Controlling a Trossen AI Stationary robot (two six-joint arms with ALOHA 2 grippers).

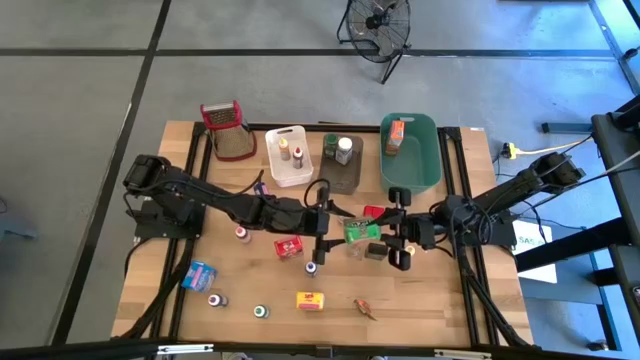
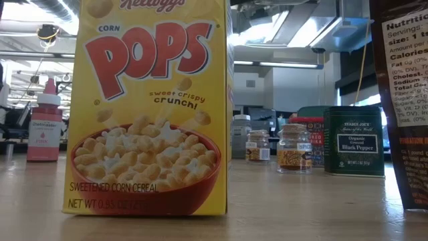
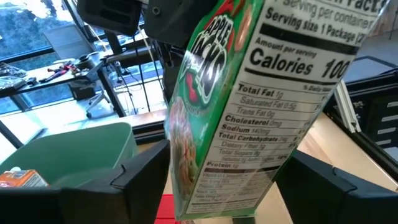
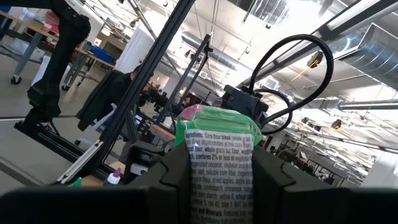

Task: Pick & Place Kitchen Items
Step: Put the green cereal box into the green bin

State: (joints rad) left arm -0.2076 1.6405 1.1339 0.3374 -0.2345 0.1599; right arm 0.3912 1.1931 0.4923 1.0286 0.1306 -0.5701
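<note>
Grippers meet at mid-table in the high view, where a green Apple Jacks cereal box (image 1: 360,233) is held between them. The right gripper (image 4: 221,180) is clamped on one end of the box (image 4: 221,163), its dark fingers pressed flat against the printed panel. The left gripper (image 3: 224,186) stands with its jaws spread wide on either side of the box (image 3: 249,106); whether the fingers touch the glossy, smooth cardboard cannot be told. Behind the box a green plastic tub (image 1: 411,150) holds a small orange box (image 1: 396,137). A yellow cardboard Corn Pops box (image 2: 152,107) stands upright on the wooden table (image 1: 430,290).
</note>
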